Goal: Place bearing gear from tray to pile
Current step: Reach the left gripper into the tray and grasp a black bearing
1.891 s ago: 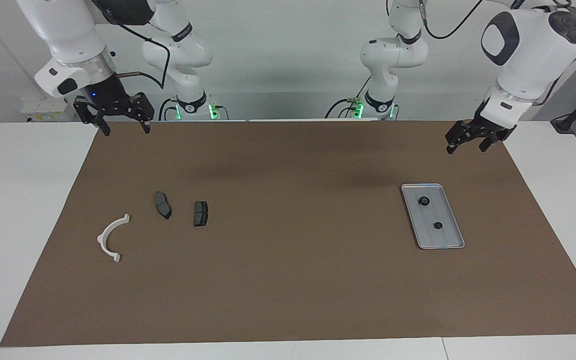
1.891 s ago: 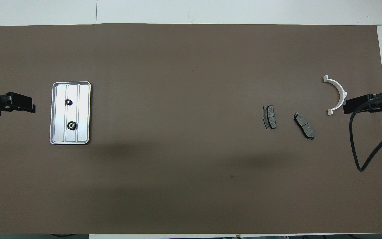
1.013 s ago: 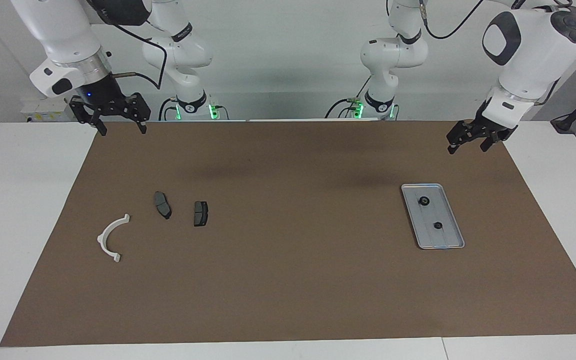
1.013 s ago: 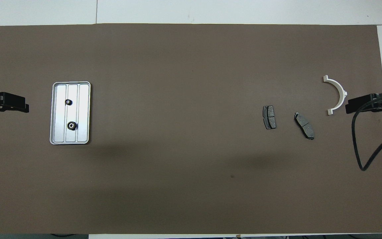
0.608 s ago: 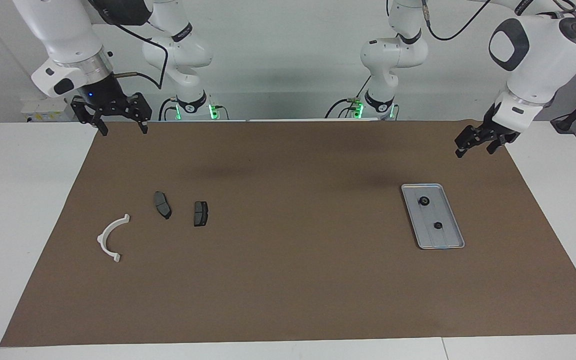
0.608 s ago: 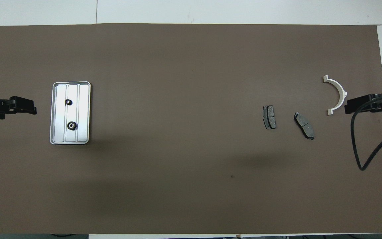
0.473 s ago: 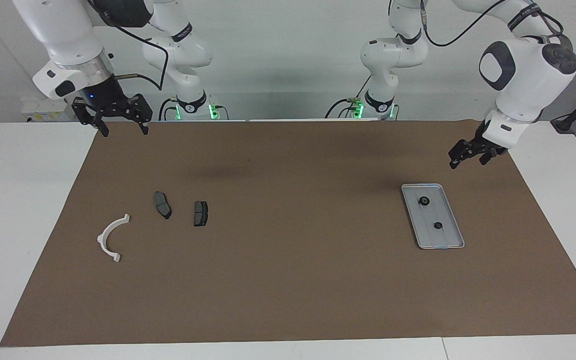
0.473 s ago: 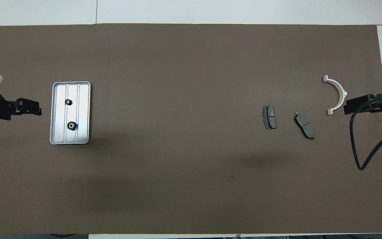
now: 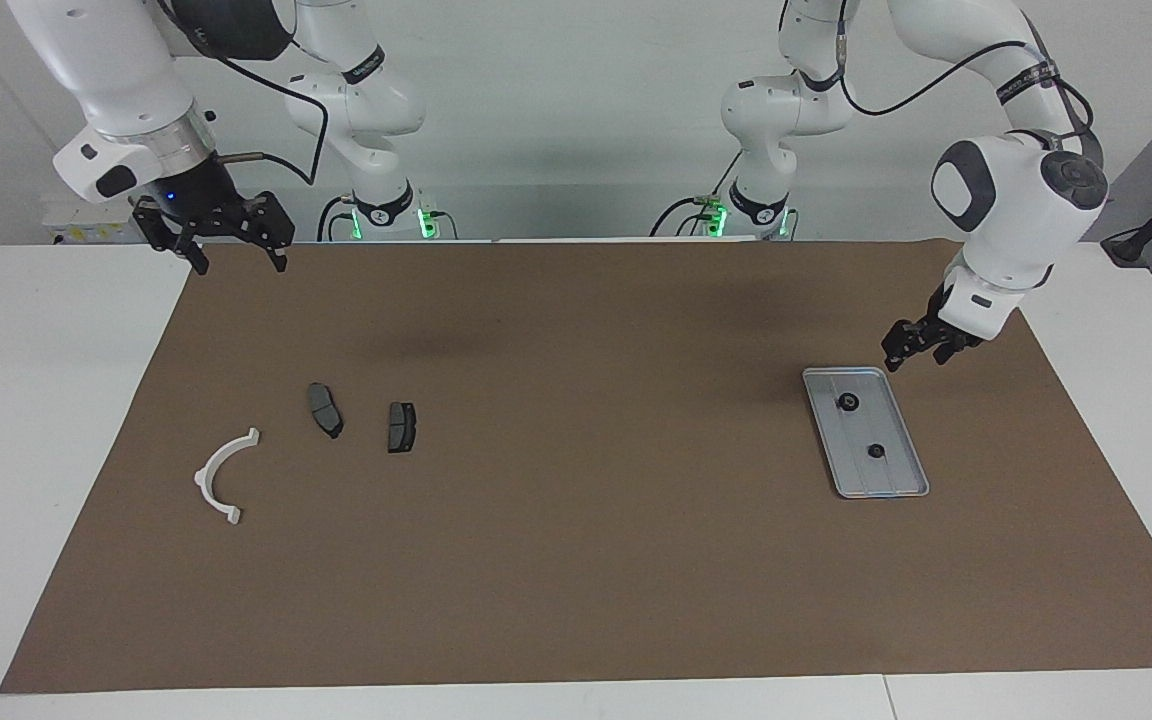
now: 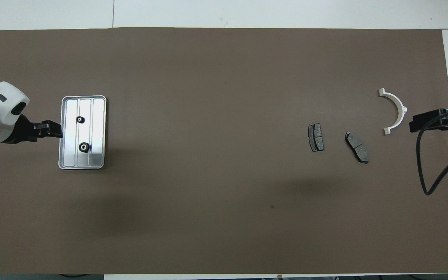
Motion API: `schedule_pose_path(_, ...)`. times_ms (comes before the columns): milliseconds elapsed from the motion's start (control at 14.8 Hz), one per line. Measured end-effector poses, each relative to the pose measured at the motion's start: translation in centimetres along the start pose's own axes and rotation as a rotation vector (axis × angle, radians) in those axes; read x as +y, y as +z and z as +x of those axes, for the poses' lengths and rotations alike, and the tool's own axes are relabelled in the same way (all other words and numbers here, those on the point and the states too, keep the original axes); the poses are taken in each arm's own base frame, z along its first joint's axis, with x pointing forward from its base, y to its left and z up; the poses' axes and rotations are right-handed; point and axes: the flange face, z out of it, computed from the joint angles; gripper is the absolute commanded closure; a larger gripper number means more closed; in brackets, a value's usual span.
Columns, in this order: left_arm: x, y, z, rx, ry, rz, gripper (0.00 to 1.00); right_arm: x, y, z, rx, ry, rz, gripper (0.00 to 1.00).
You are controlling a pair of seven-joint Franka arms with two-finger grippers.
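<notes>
The silver-grey ridged tray (image 9: 898,482) lies on the brown mat toward the left arm's end; it also shows in the overhead view (image 10: 98,132). Two small black bearing gears lie in it: a larger one (image 9: 848,402) nearer the robots and a smaller one (image 9: 876,451) farther off. The pile is two dark pads (image 9: 325,410) (image 9: 401,427) and a white half-ring (image 9: 221,478) toward the right arm's end. My left gripper (image 9: 913,352) is open and empty, well above the table at the tray's rim. My right gripper (image 9: 228,246) is open and empty, raised over the mat's edge.
The brown mat (image 9: 576,560) covers most of the white table (image 9: 36,420). A black cable (image 10: 426,171) hangs from the right arm over the mat's end in the overhead view. The pads (image 10: 315,137) (image 10: 357,147) and half-ring (image 10: 397,111) lie apart from each other.
My left gripper has come down and moved in toward the tray's rim. My right gripper has shifted only slightly. The tray, gears and pile have not moved.
</notes>
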Motion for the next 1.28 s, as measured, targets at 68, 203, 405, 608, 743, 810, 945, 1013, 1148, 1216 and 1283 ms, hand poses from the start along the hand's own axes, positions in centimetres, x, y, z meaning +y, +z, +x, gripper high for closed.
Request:
schedule_pose_path(68, 0.0, 0.7, -0.2, 0.001, 0.000, 0.000, 0.34, 0.0, 0.5, 0.2, 0.004, 0.000, 0.000, 0.00)
schedule_pose_path(203, 0.0, 2.2, -0.5, 0.003, -0.021, 0.001, 0.35, 0.1, 2.0, 1.0, 0.016, 0.000, 0.000, 0.00)
schedule_pose_path(405, 1.4, 4.2, -0.5, -0.014, -0.061, 0.003, 0.35, 0.2, 5.8, 3.2, 0.015, -0.001, 0.001, 0.00)
schedule_pose_path(608, 2.6, 6.0, -0.3, -0.027, -0.077, 0.006, 0.35, 0.0, 9.3, 5.2, 0.009, -0.004, 0.003, 0.00)
schedule_pose_path(743, 2.6, 7.6, -0.5, -0.032, -0.089, 0.008, 0.37, 0.0, 11.3, 6.0, 0.004, -0.005, 0.004, 0.00)
schedule_pose_path(810, 2.5, 8.3, -0.7, -0.034, -0.091, 0.009, 0.38, 0.0, 12.1, 6.4, -0.003, -0.007, 0.005, 0.00)
schedule_pose_path(945, 2.5, 9.4, -1.0, -0.043, -0.092, 0.010, 0.38, -0.3, 13.6, 6.9, -0.018, -0.011, 0.006, 0.00)
schedule_pose_path(1013, 2.5, 9.8, -1.1, -0.047, -0.093, 0.011, 0.38, -0.6, 14.2, 7.1, -0.020, -0.016, 0.006, 0.00)
schedule_pose_path(1148, 2.5, 10.0, -1.1, -0.048, -0.095, 0.011, 0.38, -1.1, 15.0, 7.4, -0.027, -0.025, 0.007, 0.00)
schedule_pose_path(1216, 2.5, 10.0, -1.1, -0.046, -0.096, 0.011, 0.38, -1.2, 15.1, 7.4, -0.029, -0.026, 0.007, 0.00)
schedule_pose_path(1283, 2.4, 10.0, -1.1, -0.045, -0.096, 0.011, 0.38, -1.2, 15.1, 7.5, -0.027, -0.026, 0.007, 0.00)
